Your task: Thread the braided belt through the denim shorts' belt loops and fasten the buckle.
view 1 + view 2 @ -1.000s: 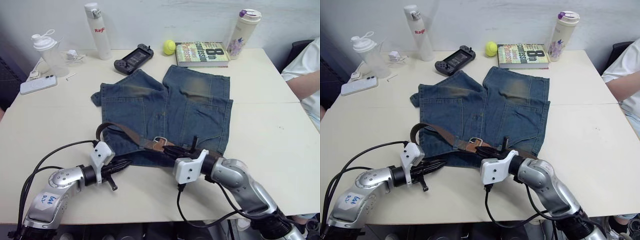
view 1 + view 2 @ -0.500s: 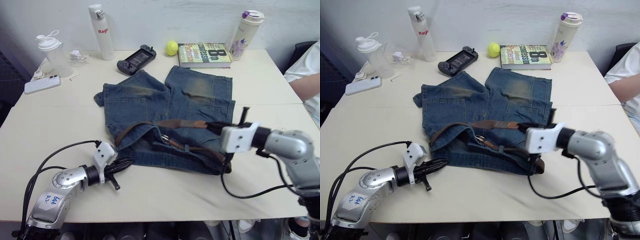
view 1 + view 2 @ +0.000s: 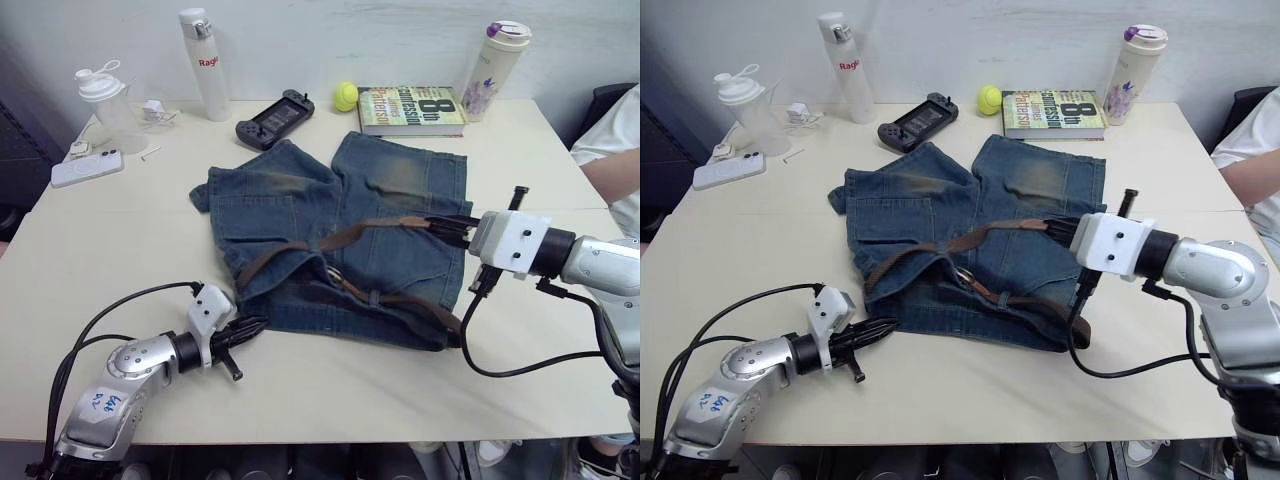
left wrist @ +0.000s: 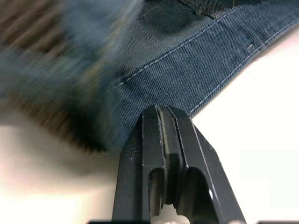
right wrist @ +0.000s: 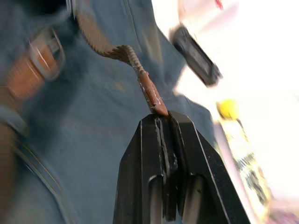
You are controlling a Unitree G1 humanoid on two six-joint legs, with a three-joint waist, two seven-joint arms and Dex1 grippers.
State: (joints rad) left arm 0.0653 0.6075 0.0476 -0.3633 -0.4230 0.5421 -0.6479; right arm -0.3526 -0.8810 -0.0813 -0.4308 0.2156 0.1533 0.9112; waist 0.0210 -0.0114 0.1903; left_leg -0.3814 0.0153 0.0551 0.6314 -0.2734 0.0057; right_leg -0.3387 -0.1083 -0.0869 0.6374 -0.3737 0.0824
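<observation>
At the upper left of the head views, a clear shaker bottle (image 3: 102,100) and a white phone (image 3: 86,168) sit on the bench (image 3: 120,240), with a tall white bottle (image 3: 203,64) just right of them. At the lower left, the left hand (image 3: 240,335) lies low over the bench, its two black fingers (image 4: 161,135) pressed together on nothing, their tips right at the stitched edge of the denim shorts (image 3: 290,215).

The denim shorts lie flat in the middle of the frame, legs toward the top and waistband toward the bottom. A black game controller (image 3: 271,117) and a yellow ball (image 3: 345,95) rest above them near the top centre, and a book (image 3: 412,109) lies just right of the ball.

The braided belt (image 3: 340,240) runs across the shorts: one length rises from the left part of the waistband and stretches rightward, lifted clear of the denim, while a second length follows the waistband down toward the lower right. The buckle (image 3: 962,277) sits near the centre of the waistband.

At right centre, the right hand (image 3: 458,228) has its fingers clamped on the belt's smooth brown tip (image 5: 152,95). A pale tumbler (image 3: 494,57) stands at the upper right, and a person's white sleeve (image 3: 610,135) shows at the right edge.
</observation>
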